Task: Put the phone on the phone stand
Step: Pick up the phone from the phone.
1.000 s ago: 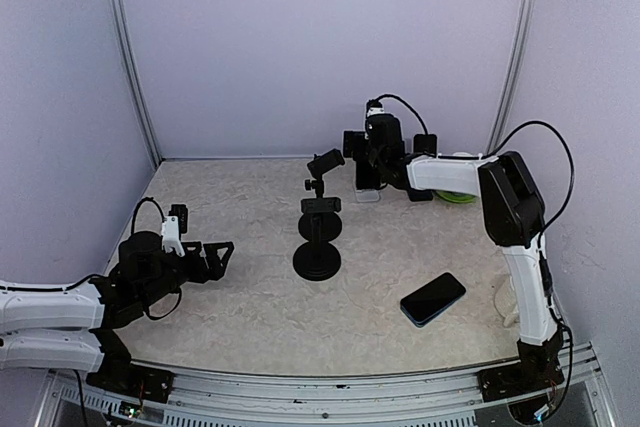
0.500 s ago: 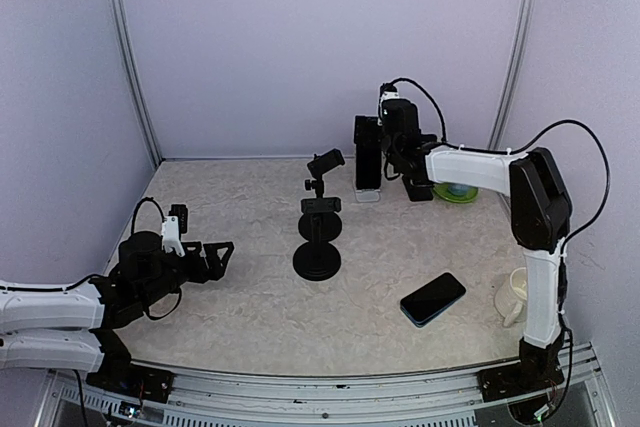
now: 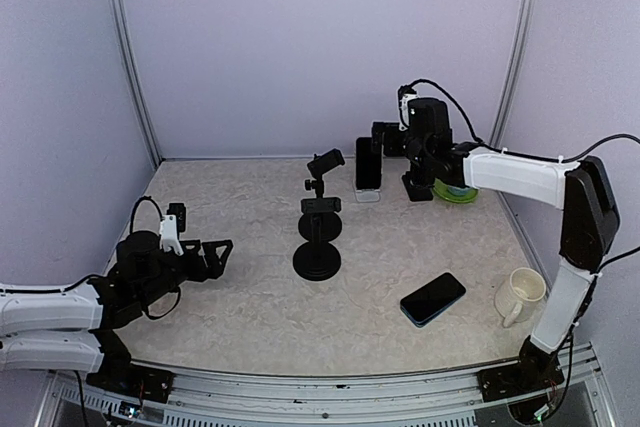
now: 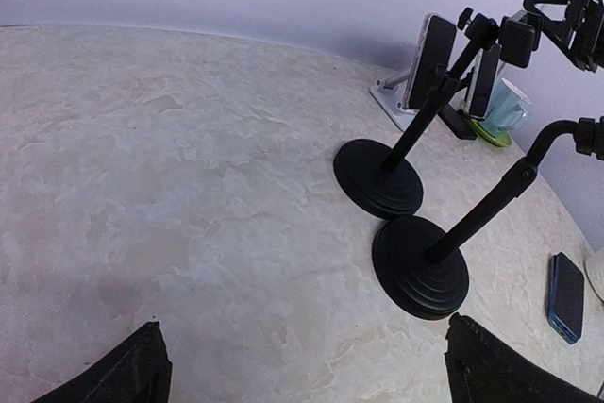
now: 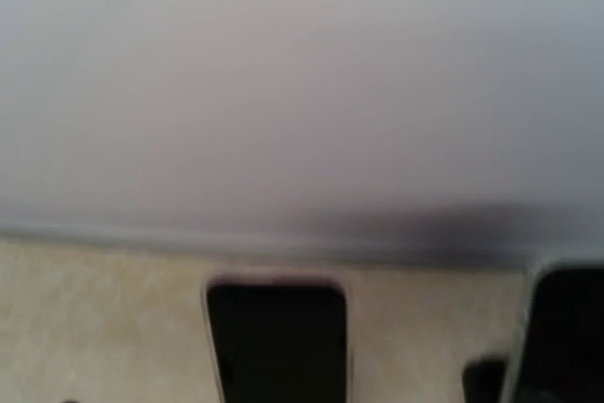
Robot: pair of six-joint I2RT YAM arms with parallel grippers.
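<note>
Left end effector (image 3: 222, 258) gapes released, left of the black phone stand (image 3: 316, 259); my right end effector (image 3: 385, 140), behind the stand, I cannot tell. Left wrist: blue phone (image 4: 566, 297) lies flat on the worktop (image 4: 189, 186), right of the stand. Right wrist: mostly blur.

I can't make out any writing, brand or number in my feeds — the flat phone (image 3: 433, 299) shows only a dark screen, and the propped phone (image 3: 368, 164) is blank too.

Blurred phone (image 5: 276, 342) before pale wall (image 5: 283, 82)
</note>
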